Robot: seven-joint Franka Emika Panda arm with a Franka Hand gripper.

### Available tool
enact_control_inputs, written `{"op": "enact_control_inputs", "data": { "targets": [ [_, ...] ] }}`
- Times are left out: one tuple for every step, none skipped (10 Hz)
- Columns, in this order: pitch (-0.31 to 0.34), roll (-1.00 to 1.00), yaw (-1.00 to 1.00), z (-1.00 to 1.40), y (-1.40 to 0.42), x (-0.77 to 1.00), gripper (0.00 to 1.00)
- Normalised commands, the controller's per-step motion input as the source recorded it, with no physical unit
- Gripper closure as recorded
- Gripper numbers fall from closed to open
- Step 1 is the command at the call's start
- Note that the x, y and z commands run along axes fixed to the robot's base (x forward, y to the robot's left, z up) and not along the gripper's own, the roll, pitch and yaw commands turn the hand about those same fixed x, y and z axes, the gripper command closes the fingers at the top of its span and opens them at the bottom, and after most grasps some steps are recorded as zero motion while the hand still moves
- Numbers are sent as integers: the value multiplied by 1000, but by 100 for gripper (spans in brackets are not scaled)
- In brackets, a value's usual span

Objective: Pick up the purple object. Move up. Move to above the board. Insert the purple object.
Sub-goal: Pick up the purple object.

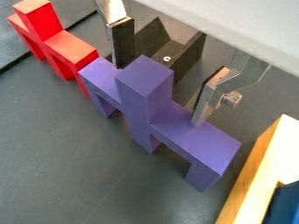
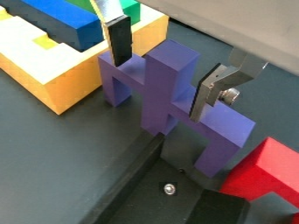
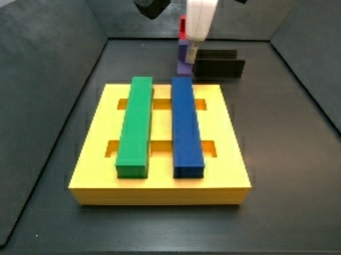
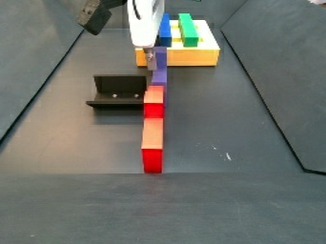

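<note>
The purple object point(image 1: 149, 105) lies on the dark floor with its stem pointing up; it also shows in the other wrist view point(image 2: 163, 87) and in both side views point(image 3: 182, 60) point(image 4: 158, 74). My gripper point(image 1: 163, 70) is open and straddles the stem, one silver finger point(image 1: 117, 39) on each side with a small gap to the stem. In a side view the gripper point(image 3: 186, 40) hangs low just beyond the board's far edge. The yellow board point(image 3: 94, 149) lies flat close by, and it shows in a wrist view point(image 2: 59, 83) right beside the purple object.
A green bar point(image 3: 136, 125) and a long blue bar point(image 3: 186, 125) sit in the board's slots. A red piece point(image 4: 152, 129) lies end to end with the purple object, away from the board. The dark fixture point(image 4: 117, 92) stands right beside the purple object.
</note>
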Motion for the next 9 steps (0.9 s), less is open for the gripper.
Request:
{"op": "enact_control_inputs", "data": {
  "targets": [
    [27, -39, 0, 0, 0, 0, 0],
    [6, 0, 14, -37, -43, 0, 0],
    [0, 0, 117, -29, -111, -163, 0],
    [0, 0, 100, -3, -143, -151, 0],
    [0, 0, 77, 0, -77, -191, 0],
    [0, 0, 26, 0, -60, -111, 0],
    [0, 0, 17, 0, -9, -137, 0],
    [0, 0, 63, 0, 0, -63, 0],
    [0, 0, 149, 0, 0, 29, 0]
  ]
}}
